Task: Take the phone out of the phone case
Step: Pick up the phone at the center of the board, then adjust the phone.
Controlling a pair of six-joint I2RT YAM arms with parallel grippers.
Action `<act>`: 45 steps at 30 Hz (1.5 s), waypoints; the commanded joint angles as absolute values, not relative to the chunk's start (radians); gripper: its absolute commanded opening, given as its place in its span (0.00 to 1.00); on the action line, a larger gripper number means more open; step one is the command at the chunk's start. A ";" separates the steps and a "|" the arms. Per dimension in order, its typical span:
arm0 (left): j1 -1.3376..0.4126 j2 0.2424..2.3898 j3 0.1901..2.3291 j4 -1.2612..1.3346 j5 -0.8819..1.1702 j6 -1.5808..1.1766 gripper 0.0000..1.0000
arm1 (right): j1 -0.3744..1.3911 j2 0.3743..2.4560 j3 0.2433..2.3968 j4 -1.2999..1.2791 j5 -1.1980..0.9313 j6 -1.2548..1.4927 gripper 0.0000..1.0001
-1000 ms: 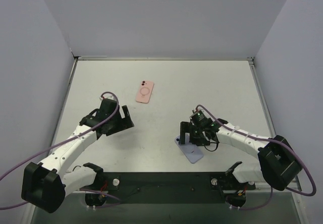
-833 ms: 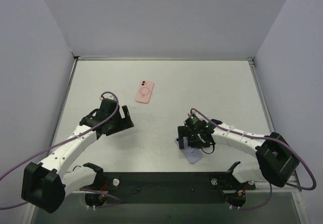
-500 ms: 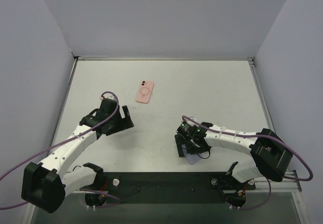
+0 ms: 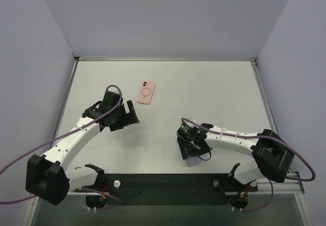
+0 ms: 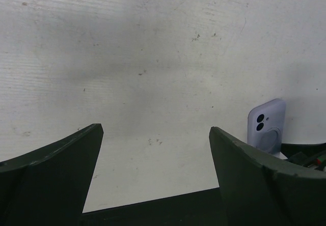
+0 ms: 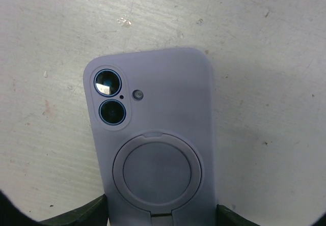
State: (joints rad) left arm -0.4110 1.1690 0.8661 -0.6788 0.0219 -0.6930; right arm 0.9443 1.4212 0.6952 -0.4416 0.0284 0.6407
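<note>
A lavender phone case [image 6: 153, 134] with the phone in it faces my right wrist camera, back side up, with two camera lenses and a round ring. My right gripper [image 6: 160, 213] is shut on its lower end, one finger on each long side. In the top view the right gripper [image 4: 184, 147] covers most of the case [image 4: 194, 160] near the table's front edge. My left gripper [image 4: 130, 117] is open and empty, to the left of it. The left wrist view shows its open jaws [image 5: 155, 134] over bare table, with the lavender case [image 5: 267, 126] lying beyond the right finger.
A pink phone-shaped object [image 4: 146, 92], back up with a ring, lies flat on the white table [image 4: 204, 88] further back. Grey walls close the table on three sides. A dark strip [image 4: 163, 182] with the arm bases runs along the near edge.
My right gripper has swung left and down over the lavender case, covering more of it. My left arm has moved slightly up and right.
</note>
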 commanded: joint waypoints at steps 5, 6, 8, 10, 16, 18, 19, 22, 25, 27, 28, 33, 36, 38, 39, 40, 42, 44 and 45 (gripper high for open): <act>-0.414 1.169 0.833 -0.548 0.222 -0.821 0.96 | 0.946 1.364 0.705 -0.440 0.038 0.672 0.19; -0.416 1.169 0.812 -0.510 0.286 -0.859 0.95 | 0.943 1.356 0.716 -0.437 0.038 0.678 0.18; -0.425 1.172 0.746 -0.404 0.334 -0.897 0.93 | 0.936 1.338 0.730 -0.425 0.031 0.695 0.13; -0.436 1.177 0.707 -0.320 0.368 -0.945 0.91 | 0.917 1.328 0.747 -0.397 0.006 0.712 0.11; -0.460 1.238 0.608 -0.115 0.455 -1.006 0.91 | 0.876 1.281 0.724 -0.316 -0.081 0.775 0.05; -0.471 1.275 0.592 -0.059 0.498 -1.022 0.91 | 0.870 1.264 0.718 -0.308 -0.107 0.788 0.03; -0.479 1.308 0.586 -0.037 0.508 -1.028 0.91 | 0.861 1.256 0.715 -0.305 -0.118 0.795 0.00; -0.517 1.363 0.565 0.076 0.534 -1.077 0.91 | 0.845 1.238 0.701 -0.288 -0.152 0.808 0.00; -0.570 1.413 0.542 0.193 0.541 -1.150 0.92 | 0.845 1.238 0.701 -0.284 -0.170 0.808 0.00; -0.597 1.459 0.531 0.294 0.542 -1.212 0.92 | 0.845 1.241 0.698 -0.281 -0.178 0.805 0.00; -0.624 1.472 0.523 0.334 0.543 -1.233 0.92 | 0.848 1.244 0.698 -0.281 -0.181 0.802 0.00; -0.661 1.577 0.483 0.581 0.548 -1.364 0.91 | 0.865 1.244 0.701 -0.279 -0.184 0.795 0.00; -0.683 1.640 0.503 0.643 0.543 -1.399 0.89 | 0.871 1.239 0.706 -0.279 -0.176 0.795 0.00; -0.693 1.669 0.521 0.652 0.543 -1.413 0.88 | 0.876 1.236 0.710 -0.279 -0.169 0.795 0.00; -0.702 1.696 0.531 0.681 0.545 -1.420 0.87 | 0.877 1.235 0.713 -0.279 -0.169 0.796 0.00; -0.706 1.707 0.535 0.695 0.545 -1.431 0.86 | 0.880 1.235 0.712 -0.279 -0.167 0.798 0.00; -0.715 1.744 0.548 0.733 0.551 -1.454 0.84 | 0.885 1.235 0.712 -0.279 -0.163 0.798 0.00; -0.722 1.764 0.558 0.752 0.558 -1.471 0.81 | 0.888 1.235 0.713 -0.276 -0.161 0.804 0.00; -0.727 1.779 0.566 0.759 0.557 -1.474 0.79 | 0.891 1.235 0.713 -0.275 -0.164 0.807 0.00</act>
